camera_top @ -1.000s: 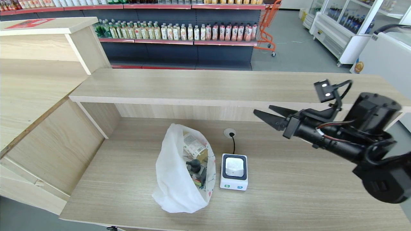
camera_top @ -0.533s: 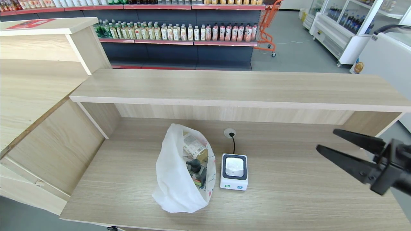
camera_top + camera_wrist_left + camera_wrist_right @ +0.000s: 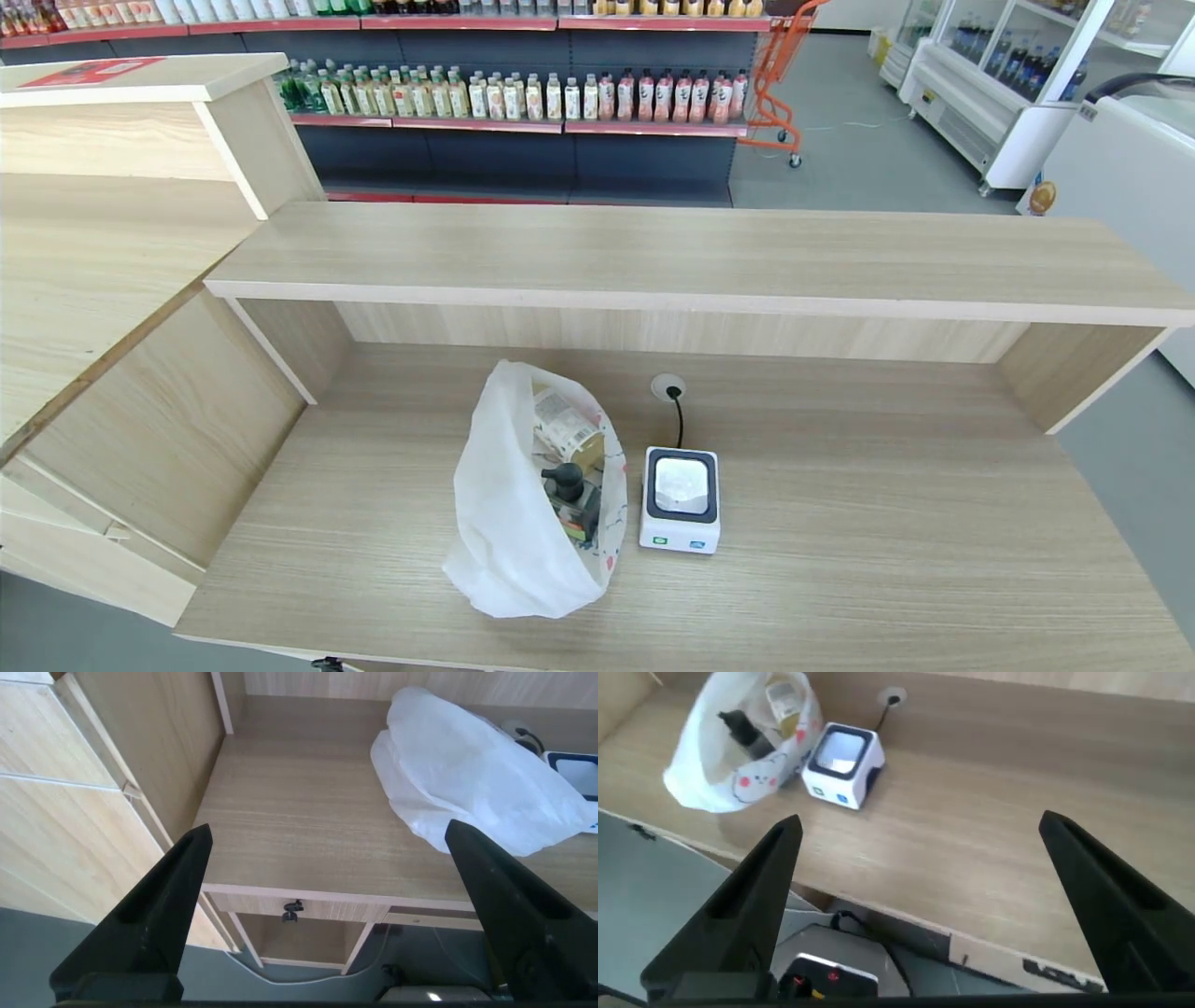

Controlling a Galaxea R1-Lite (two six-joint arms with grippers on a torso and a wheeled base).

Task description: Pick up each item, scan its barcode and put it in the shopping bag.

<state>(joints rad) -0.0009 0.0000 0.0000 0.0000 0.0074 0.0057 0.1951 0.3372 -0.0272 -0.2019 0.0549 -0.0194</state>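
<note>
A white shopping bag [image 3: 509, 523] lies on the wooden counter [image 3: 840, 551], its mouth facing the scanner. Inside it I see a labelled bottle [image 3: 565, 425] and a dark item with a black cap [image 3: 569, 499]. The white barcode scanner [image 3: 681, 499] stands just right of the bag, its cable running to a grommet behind it. My left gripper [image 3: 327, 901] is open, held off the counter's front left edge, short of the bag [image 3: 476, 765]. My right gripper [image 3: 920, 905] is open too, held in front of the counter's front edge, with the bag [image 3: 738, 751] and scanner [image 3: 842, 763] beyond it.
A raised wooden ledge [image 3: 691, 257] runs along the back of the counter, and a wooden side panel [image 3: 159, 429] closes its left end. Store shelves with bottles [image 3: 523, 93] and coolers [image 3: 1008, 84] stand farther off.
The right arm has drawn back from above the counter's right side, sinking to the right edge of the head view and then out of it. Bag and scanner have not moved.
</note>
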